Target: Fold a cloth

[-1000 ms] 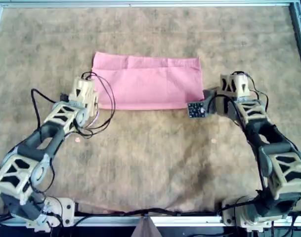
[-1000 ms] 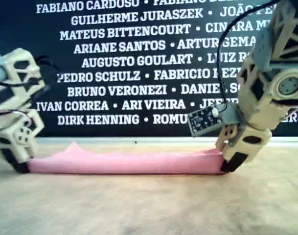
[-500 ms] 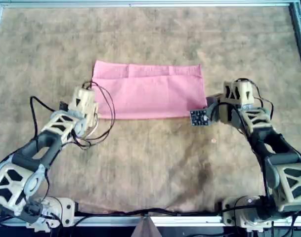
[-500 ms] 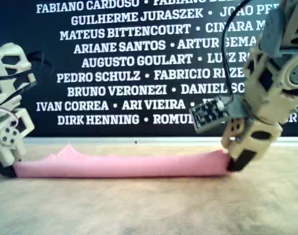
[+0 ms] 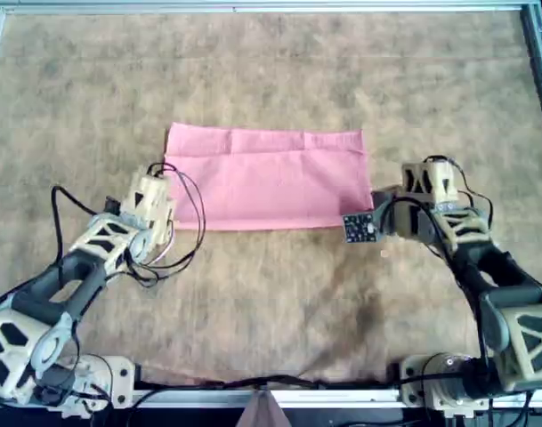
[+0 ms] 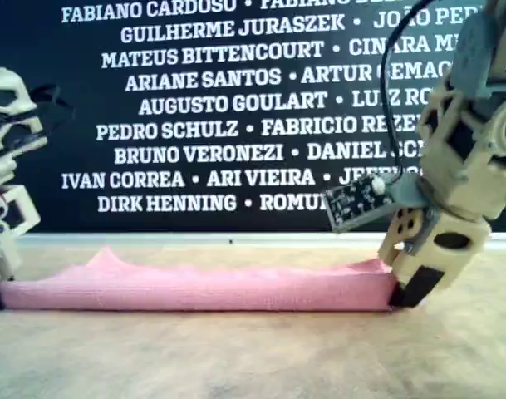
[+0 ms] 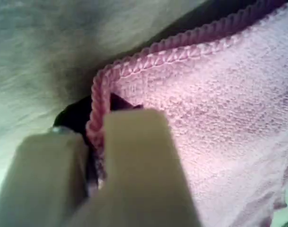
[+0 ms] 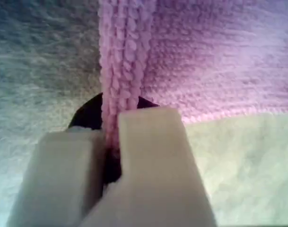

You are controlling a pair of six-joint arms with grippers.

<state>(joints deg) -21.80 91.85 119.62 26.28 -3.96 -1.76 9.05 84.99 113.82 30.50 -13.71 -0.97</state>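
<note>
Fingers of the left gripper [image 7: 99, 161] pinch a hemmed corner of the pink cloth [image 7: 219, 123]; the right gripper [image 8: 110, 151] clamps its doubled edge. Overhead, the cloth [image 5: 269, 178] lies folded into a rectangle on the brown mat [image 5: 271, 302], both arms at its near corners. Behind, in the exterior view, a black banner [image 6: 219, 108] lists names: "BRUNO VERONEZI", "DIRK HENNING", "IVAN CORREA".

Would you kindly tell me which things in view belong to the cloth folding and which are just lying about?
Part of the job:
- the pink cloth, lying as a rectangle on the mat
- the left pincer, shut on a cloth corner
- the right pincer, shut on the cloth's edge

Just there:
- the brown mat
- the black wall with white names
</note>
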